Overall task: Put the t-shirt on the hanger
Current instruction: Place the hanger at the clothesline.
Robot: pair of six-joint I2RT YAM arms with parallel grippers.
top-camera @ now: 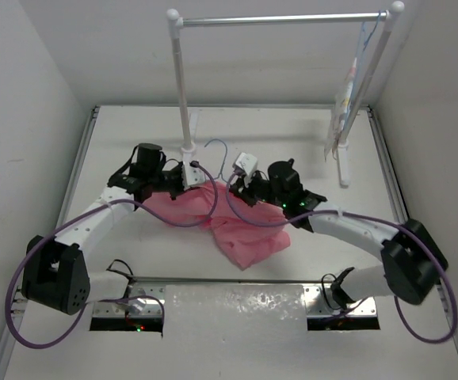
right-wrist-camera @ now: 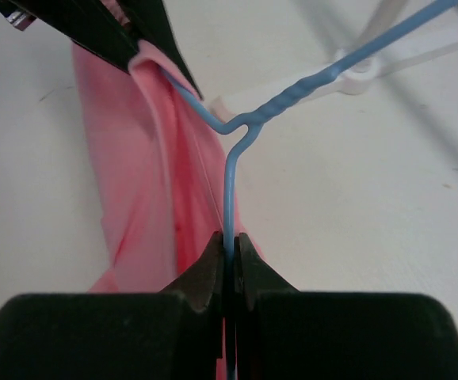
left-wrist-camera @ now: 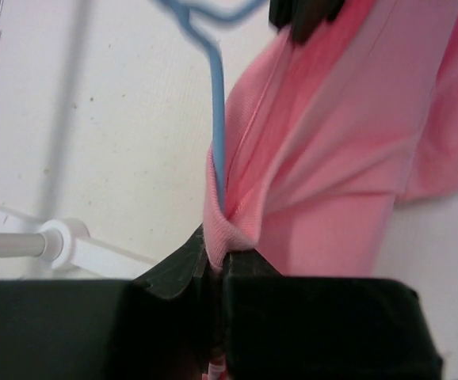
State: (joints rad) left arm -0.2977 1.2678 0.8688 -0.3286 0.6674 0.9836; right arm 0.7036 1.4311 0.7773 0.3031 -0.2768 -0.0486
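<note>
The salmon-pink t-shirt (top-camera: 245, 233) lies bunched in the middle of the table. The pale blue wire hanger (top-camera: 217, 150) shows its hook above the cloth, and its wire runs into the shirt's neck. My left gripper (top-camera: 200, 176) is shut on the ribbed collar (left-wrist-camera: 217, 237) of the t-shirt (left-wrist-camera: 332, 158), with the hanger (left-wrist-camera: 219, 119) wire running up from the collar fold. My right gripper (top-camera: 237, 188) is shut on the hanger (right-wrist-camera: 230, 190) wire just below its twisted neck. The t-shirt (right-wrist-camera: 134, 182) hangs to the left of that wire.
A white tube clothes rail (top-camera: 185, 87) stands at the back, with its foot (left-wrist-camera: 62, 241) close to the grippers. A second wire hanger with a whitish sheet (top-camera: 348, 95) hangs at its right end. A translucent sheet (top-camera: 237, 309) lies at the near edge. Walls close in on both sides.
</note>
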